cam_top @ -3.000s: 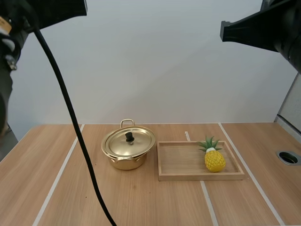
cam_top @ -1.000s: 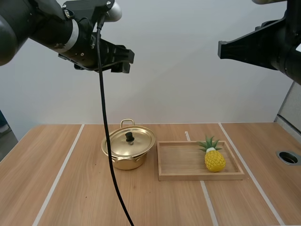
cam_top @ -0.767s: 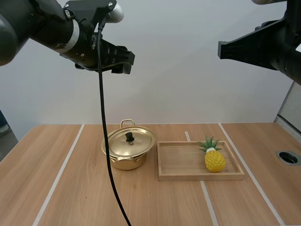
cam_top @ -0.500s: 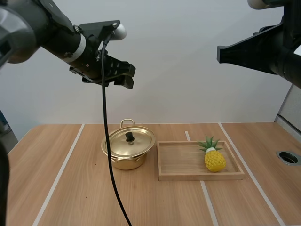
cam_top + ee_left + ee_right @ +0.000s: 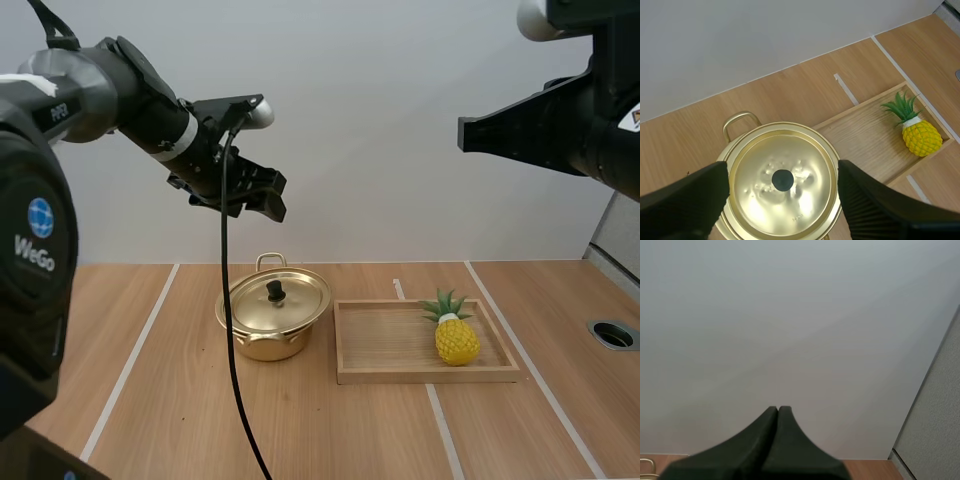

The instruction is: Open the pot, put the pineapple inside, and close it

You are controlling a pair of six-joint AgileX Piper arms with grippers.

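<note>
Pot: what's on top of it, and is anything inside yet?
The gold lid sits closed on the pot, its black knob at the centre. The lid covers the inside, so its contents cannot be seen. The pineapple lies in the wooden tray beside the pot.

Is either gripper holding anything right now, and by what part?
Nothing is held. The left gripper is open above the lid; the right gripper is shut empty.

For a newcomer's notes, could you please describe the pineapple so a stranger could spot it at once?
On the wooden table, a shallow wooden tray sits right of a gold pot. The pineapple sits at the tray's right end: small, yellow, with a green leafy crown.
</note>
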